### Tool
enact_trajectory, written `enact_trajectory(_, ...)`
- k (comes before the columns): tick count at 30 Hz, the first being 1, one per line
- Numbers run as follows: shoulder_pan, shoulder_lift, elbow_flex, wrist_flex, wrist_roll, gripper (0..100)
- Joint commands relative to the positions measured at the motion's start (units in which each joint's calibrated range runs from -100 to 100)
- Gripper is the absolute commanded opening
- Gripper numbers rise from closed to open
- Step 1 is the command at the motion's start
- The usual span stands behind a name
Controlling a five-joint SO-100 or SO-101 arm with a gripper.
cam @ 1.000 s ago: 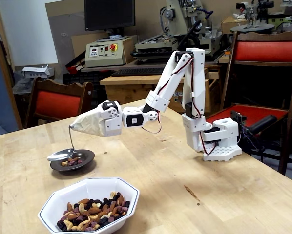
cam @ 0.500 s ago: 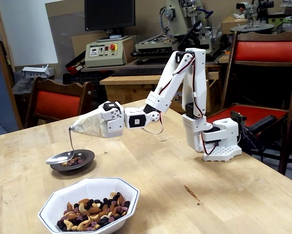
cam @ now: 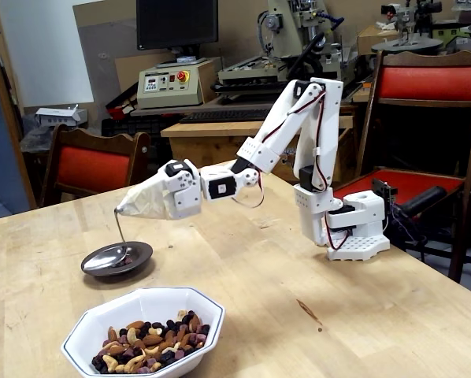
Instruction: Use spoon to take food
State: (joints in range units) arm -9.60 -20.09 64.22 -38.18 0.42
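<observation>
My white gripper (cam: 127,208) reaches left over the wooden table, its tip wrapped in beige tape. It is shut, and the silver spoon's thin handle hangs down from the taped tip. The spoon bowl (cam: 105,262) rests inside a small dark metal dish (cam: 138,252) at the left. One or two small dark pieces lie in the dish beside the spoon bowl. The food (cam: 150,343), tan nuts mixed with dark purple-brown pieces, fills a white octagonal bowl (cam: 141,303) at the front, below and to the right of the dish.
The arm's base (cam: 354,228) stands at the right of the wooden table (cam: 314,315). Red-cushioned chairs stand behind the table at left (cam: 90,165) and right (cam: 428,83). Workshop machines and a monitor (cam: 176,24) sit far behind.
</observation>
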Motion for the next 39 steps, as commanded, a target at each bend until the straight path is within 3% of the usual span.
enact_trajectory(1, 0.04, -9.48, -2.81, 4.19, -0.05, 4)
enact_trajectory(29, 0.04, -17.36, -1.30, 13.52, -0.10, 4)
enact_trajectory(39, 0.04, -33.87, 9.85, 17.08, -0.10, 4)
